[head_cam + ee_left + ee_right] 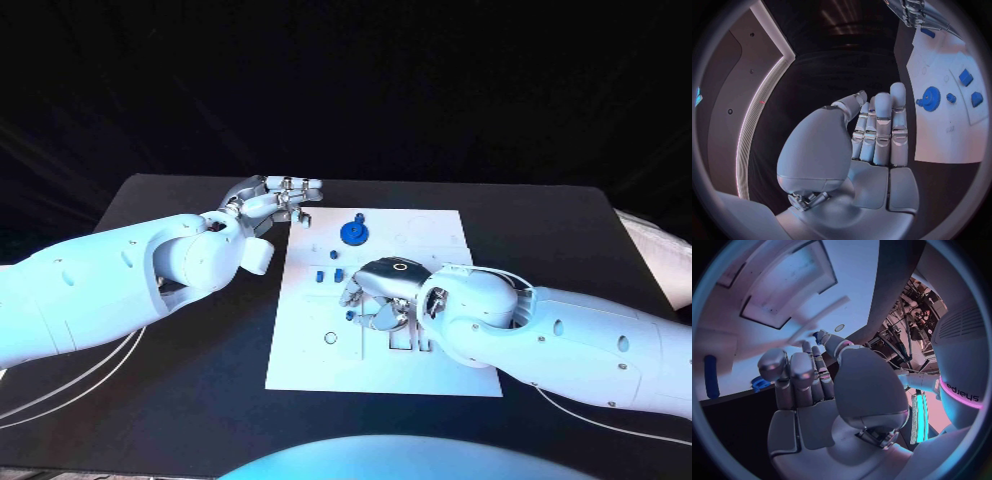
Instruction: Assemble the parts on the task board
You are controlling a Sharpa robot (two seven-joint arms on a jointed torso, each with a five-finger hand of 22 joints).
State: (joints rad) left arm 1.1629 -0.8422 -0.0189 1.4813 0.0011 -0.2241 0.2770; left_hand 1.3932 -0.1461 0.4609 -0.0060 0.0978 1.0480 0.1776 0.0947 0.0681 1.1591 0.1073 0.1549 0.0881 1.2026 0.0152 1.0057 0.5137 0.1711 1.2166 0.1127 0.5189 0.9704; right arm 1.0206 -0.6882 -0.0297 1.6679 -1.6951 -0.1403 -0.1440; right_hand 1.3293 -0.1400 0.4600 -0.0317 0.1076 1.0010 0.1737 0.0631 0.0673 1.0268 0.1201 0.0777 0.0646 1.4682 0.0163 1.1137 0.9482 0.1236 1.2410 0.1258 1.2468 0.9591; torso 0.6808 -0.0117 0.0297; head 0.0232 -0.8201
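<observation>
Two hands here: right hand sits mid-frame over the task board, fingers curled down, can't tell if it's holding a part. Left hand hovers upper left off the board's corner, fingers together, empty. Blue gear sits near the board's top.

The black table fills the lower part of the head view, its far edge running straight across and its far corners rounded. Thin white cables lie on its surface near the left edge, curving toward the near side, and another thin white cable trails across it by the near right corner. Beyond the far edge hangs what looks like a black, creased backdrop.
</observation>
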